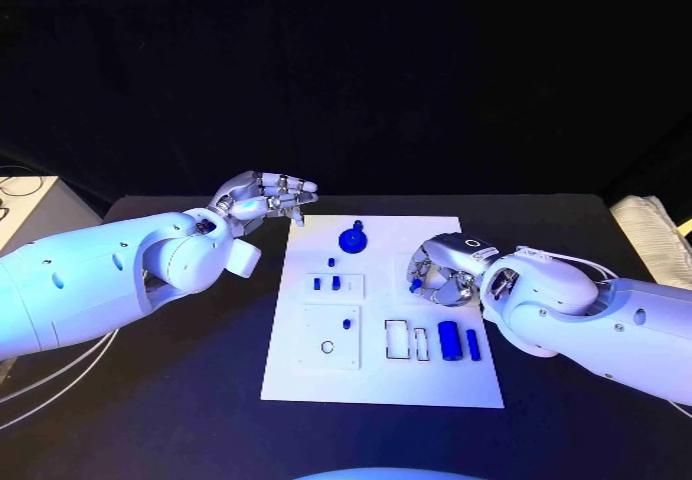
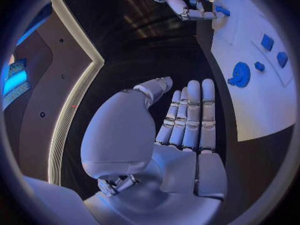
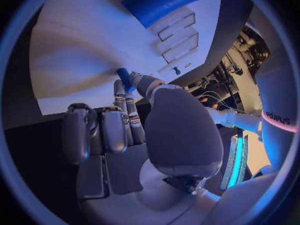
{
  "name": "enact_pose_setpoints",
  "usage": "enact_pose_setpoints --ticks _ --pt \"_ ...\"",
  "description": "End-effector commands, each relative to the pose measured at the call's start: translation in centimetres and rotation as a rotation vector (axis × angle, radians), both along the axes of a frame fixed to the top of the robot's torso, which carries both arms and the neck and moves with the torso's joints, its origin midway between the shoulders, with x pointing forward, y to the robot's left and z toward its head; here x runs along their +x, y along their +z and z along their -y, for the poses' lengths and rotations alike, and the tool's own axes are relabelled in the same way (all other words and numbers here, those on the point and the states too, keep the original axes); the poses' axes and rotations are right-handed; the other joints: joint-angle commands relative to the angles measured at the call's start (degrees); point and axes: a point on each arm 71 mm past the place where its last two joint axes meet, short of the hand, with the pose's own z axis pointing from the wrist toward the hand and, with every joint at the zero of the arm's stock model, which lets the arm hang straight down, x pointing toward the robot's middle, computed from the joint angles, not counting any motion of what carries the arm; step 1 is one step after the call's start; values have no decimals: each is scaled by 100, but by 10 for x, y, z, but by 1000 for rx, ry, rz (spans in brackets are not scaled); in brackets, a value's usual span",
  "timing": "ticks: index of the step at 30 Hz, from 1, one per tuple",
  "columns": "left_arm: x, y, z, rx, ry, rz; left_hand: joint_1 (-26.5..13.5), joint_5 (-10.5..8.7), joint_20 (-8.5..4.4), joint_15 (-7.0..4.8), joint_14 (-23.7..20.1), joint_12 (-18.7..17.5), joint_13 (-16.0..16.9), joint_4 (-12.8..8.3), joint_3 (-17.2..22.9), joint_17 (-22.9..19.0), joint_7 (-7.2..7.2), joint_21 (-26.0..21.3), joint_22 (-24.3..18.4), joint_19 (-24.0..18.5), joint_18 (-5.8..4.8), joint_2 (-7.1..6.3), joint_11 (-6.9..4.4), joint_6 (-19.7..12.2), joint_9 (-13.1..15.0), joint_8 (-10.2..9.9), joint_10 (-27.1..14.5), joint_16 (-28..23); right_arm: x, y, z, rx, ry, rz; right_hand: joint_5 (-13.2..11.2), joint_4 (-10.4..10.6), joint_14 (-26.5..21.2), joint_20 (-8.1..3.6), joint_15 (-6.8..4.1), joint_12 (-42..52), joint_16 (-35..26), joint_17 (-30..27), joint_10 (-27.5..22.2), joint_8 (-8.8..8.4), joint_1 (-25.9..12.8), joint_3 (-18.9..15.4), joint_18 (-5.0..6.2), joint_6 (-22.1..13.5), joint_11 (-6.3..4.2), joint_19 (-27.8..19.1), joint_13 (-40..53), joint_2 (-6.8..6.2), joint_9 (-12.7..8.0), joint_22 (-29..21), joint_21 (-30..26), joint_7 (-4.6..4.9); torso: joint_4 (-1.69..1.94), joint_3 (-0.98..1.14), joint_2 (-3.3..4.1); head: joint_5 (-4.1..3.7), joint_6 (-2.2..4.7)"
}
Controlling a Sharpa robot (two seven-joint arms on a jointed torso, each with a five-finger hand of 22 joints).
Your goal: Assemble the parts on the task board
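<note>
The white task board (image 1: 382, 375) lies mid-table. On it are a round blue knob (image 1: 353, 239), four small blue pieces (image 1: 326, 283), a thick blue cylinder (image 1: 449, 341) and a thin blue peg (image 1: 473, 345). My right hand (image 1: 444, 270) hovers over the board's right side and pinches a small blue part (image 3: 125, 79) between thumb and finger just above the board (image 3: 81, 50). The cylinder (image 3: 162, 2) lies nearer to me than it. My left hand (image 1: 267, 200) is raised off the board's far left corner, fingers straight, holding nothing. From that wrist I see the knob (image 2: 240, 75) and the right hand (image 2: 187, 2).
White rectangular slots (image 1: 405, 339) sit beside the cylinder, and a raised white plate with holes (image 1: 332, 338) lies on the board's left half. Black table surrounds the board. A pale cloth-like object (image 1: 649, 230) lies at the table's right edge.
</note>
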Motion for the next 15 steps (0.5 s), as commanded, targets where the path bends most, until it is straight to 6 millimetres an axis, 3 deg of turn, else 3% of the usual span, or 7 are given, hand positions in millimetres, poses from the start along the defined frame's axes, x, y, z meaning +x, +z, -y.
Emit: enact_pose_setpoints --ticks 1,5,15 --pt "-1 1 2 -14 -15 3 -3 -1 13 1 -42 20 -9 7 -41 -5 -5 -12 -4 36 81 50 -8 21 -9 36 -46 -19 -1 -1 -3 12 -3 26 -22 6 113 -41 -58 -45 20 14 97 42 -24 42 -64 62 -43 124 33 107 48 605 30 -16 -4 2 2 -11 -8" --pt "-1 1 2 -14 -15 2 -3 -1 13 1 -42 23 -9 9 -42 -6 -5 -16 -7 37 82 53 -8 22 -10 38 -46 -20 -1 1 -3 39 -36 64 -300 -67 119 -70 -97 -134 25 34 214 115 57 206 -76 104 -77 149 57 246 134 655 86 -38 1 3 0 -25 -8" --pt "0 1 0 -13 -11 2 -3 -1 13 1 -42 23 -9 9 -42 -6 -5 -16 -7 37 82 53 -8 22 -10 38 -46 -20 -9 10 0 95 -64 92 -183 -236 124 -85 -101 -283 28 51 356 221 89 395 -85 78 -79 164 102 306 299 696 123 -5 0 -1 -9 -19 -2"
